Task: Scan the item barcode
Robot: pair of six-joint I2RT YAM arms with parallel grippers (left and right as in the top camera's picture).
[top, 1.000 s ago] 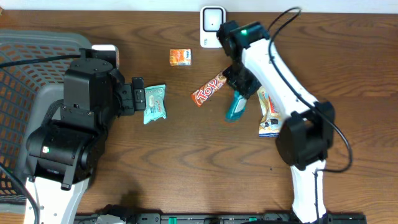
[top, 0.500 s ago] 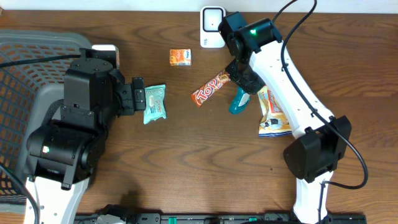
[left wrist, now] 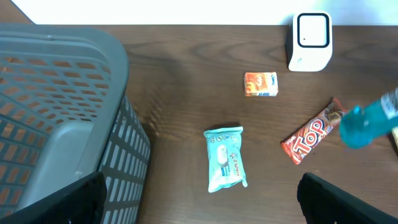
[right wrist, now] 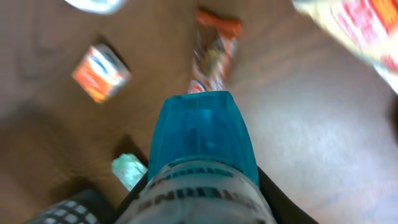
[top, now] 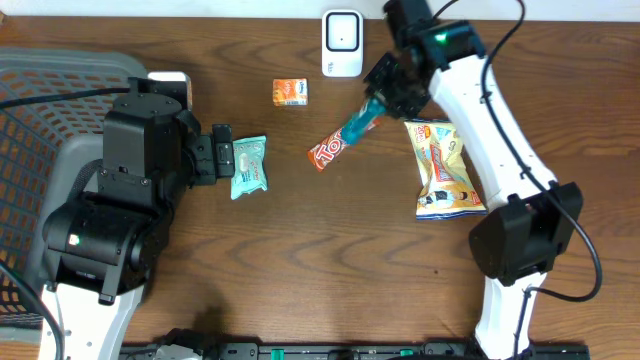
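While the right pincer (top: pixel 386 94) gripped the blue-capped tube (top: pixel 358 122) above the tabletop (top: pixel 300 260), close beside the white scanner (top: pixel 342 42), pickup was complete and scanning appeared outstanding. The left pincer (top: pixel 222 152) stood open.

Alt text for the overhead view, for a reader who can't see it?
The right gripper holds a blue-capped tube over a Top chocolate bar, near the white scanner. The left gripper sits open beside a teal wipes pack.
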